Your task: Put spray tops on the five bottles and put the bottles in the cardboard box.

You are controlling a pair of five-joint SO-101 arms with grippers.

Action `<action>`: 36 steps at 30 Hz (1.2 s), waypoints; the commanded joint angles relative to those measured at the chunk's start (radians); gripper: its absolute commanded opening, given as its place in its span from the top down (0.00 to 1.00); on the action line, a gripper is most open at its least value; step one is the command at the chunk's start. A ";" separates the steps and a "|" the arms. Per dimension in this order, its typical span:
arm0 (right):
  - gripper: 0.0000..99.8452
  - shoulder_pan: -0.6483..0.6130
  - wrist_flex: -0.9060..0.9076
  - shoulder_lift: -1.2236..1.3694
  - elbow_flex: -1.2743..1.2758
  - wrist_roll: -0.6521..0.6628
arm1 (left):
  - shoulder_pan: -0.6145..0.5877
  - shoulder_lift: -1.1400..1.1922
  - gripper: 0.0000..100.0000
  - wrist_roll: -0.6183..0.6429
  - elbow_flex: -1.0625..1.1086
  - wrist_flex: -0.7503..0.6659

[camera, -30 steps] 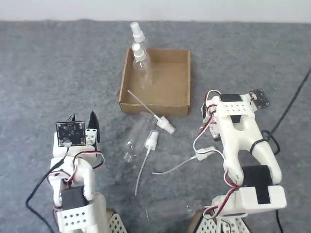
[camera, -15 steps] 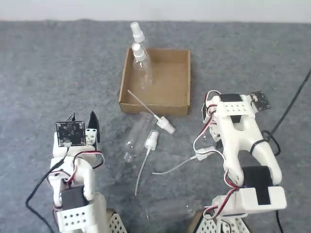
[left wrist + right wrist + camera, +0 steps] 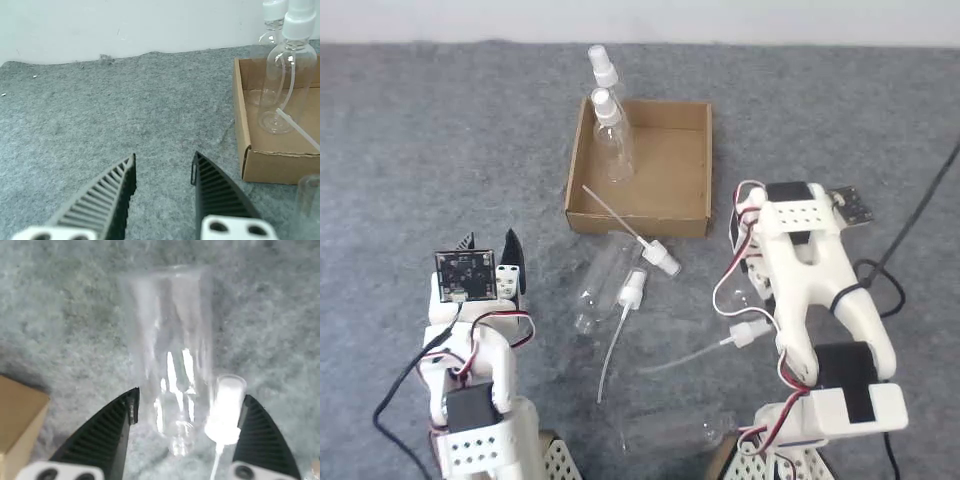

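surface: grey felt table (image 3: pixel 440 130) | on it: cardboard box (image 3: pixel 638 222), loose bottles (image 3: pixel 600 280), spray tops (image 3: pixel 661 259)

Grey tabletop (image 3: pixel 440 130): fuzzy felt-like cloth, matt, rough.
Brown square cardboard box (image 3: pixel 638 222): matt paper board, raw cut edges.
Clear lying bottle (image 3: pixel 170 330): transparent plastic, glossy, bright glints.
White spray top (image 3: pixel 661 258): smooth opaque plastic; thin translucent tube.
Left claw (image 3: pixel 164 157), right claw (image 3: pixel 190 395): black matt plastic, ribbed inner faces.
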 commanded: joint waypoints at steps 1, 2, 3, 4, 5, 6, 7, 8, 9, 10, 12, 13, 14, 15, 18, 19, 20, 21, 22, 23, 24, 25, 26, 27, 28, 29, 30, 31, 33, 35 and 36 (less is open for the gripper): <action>0.73 -0.010 0.093 -0.074 -0.114 -0.009 | -0.008 -0.014 0.83 -0.009 -0.005 -0.032; 0.73 -0.010 0.114 -0.074 -0.129 -0.008 | -0.008 -0.014 0.83 -0.009 -0.005 -0.032; 0.73 -0.012 0.133 -0.074 -0.144 -0.008 | -0.008 -0.014 0.83 -0.009 -0.005 -0.032; 0.73 -0.012 0.150 -0.074 -0.158 -0.006 | -0.008 -0.014 0.83 -0.009 -0.005 -0.032; 0.73 -0.012 0.166 -0.074 -0.170 0.000 | -0.008 -0.014 0.83 -0.009 -0.005 -0.032; 0.73 -0.012 0.183 -0.074 -0.181 0.018 | -0.008 -0.014 0.83 -0.009 -0.005 -0.032; 0.73 -0.012 0.200 -0.074 -0.192 0.032 | -0.008 -0.014 0.83 -0.009 -0.005 -0.032; 0.73 -0.012 0.216 -0.074 -0.206 0.037 | -0.008 -0.014 0.83 -0.009 -0.005 -0.032; 0.73 -0.012 0.236 -0.074 -0.216 0.038 | -0.008 -0.014 0.83 -0.009 -0.005 -0.032; 0.73 -0.012 0.252 -0.074 -0.229 0.041 | -0.008 -0.014 0.83 -0.009 -0.005 -0.032; 0.73 -0.012 0.280 -0.074 -0.241 0.066 | -0.008 -0.014 0.83 -0.009 -0.005 -0.032; 0.73 -0.012 0.294 -0.074 -0.242 0.109 | -0.008 -0.014 0.83 -0.009 -0.005 -0.032; 0.73 -0.012 0.312 -0.074 -0.245 0.167 | -0.008 -0.014 0.83 -0.009 -0.005 -0.032; 0.73 -0.010 0.331 -0.074 -0.245 0.230 | -0.008 -0.014 0.83 -0.009 -0.005 -0.032; 0.73 -0.004 0.374 -0.074 -0.245 0.371 | -0.008 -0.014 0.83 -0.009 -0.005 -0.032; 0.73 -0.004 0.383 -0.074 -0.245 0.396 | -0.008 -0.014 0.83 -0.009 -0.005 -0.032; 0.73 -0.002 0.392 -0.074 -0.245 0.410 | -0.008 -0.014 0.83 -0.009 -0.005 -0.032; 0.73 -0.002 0.398 -0.074 -0.245 0.419 | -0.008 -0.014 0.83 -0.009 -0.005 -0.032; 0.73 -0.002 0.398 -0.074 -0.245 0.427 | -0.008 -0.014 0.83 -0.009 -0.005 -0.032; 0.73 -0.002 0.398 -0.074 -0.245 0.434 | -0.008 -0.014 0.83 -0.009 -0.005 -0.032; 0.73 -0.002 0.398 -0.074 -0.245 0.442 | -0.008 -0.014 0.83 -0.009 -0.005 -0.032; 0.73 -0.002 0.398 -0.074 -0.245 0.453 | -0.008 -0.014 0.83 -0.011 -0.005 -0.032; 0.73 -0.002 0.398 -0.074 -0.245 0.463 | -0.008 -0.014 0.83 -0.011 -0.005 -0.032; 0.73 -0.002 0.398 -0.074 -0.245 0.476 | -0.008 -0.014 0.83 -0.011 -0.005 -0.032; 0.73 -0.002 0.398 -0.074 -0.245 0.489 | -0.008 -0.014 0.83 -0.011 -0.005 -0.032; 0.73 -0.002 0.400 -0.074 -0.245 0.506 | -0.008 -0.014 0.83 -0.011 -0.005 -0.032; 0.73 -0.002 0.400 -0.074 -0.245 0.526 | -0.008 -0.014 0.83 -0.011 -0.005 -0.032; 0.73 -0.002 0.400 -0.074 -0.245 0.549 | -0.008 -0.014 0.83 -0.011 -0.005 -0.032; 0.73 -0.002 0.400 -0.074 -0.245 0.588 | -0.008 -0.014 0.83 -0.011 -0.005 -0.032; 0.73 -0.002 0.400 -0.074 -0.245 0.623 | -0.008 -0.014 0.83 -0.011 -0.005 -0.032; 0.73 -0.002 0.400 -0.074 -0.245 0.641 | -0.008 -0.014 0.83 -0.011 -0.005 -0.032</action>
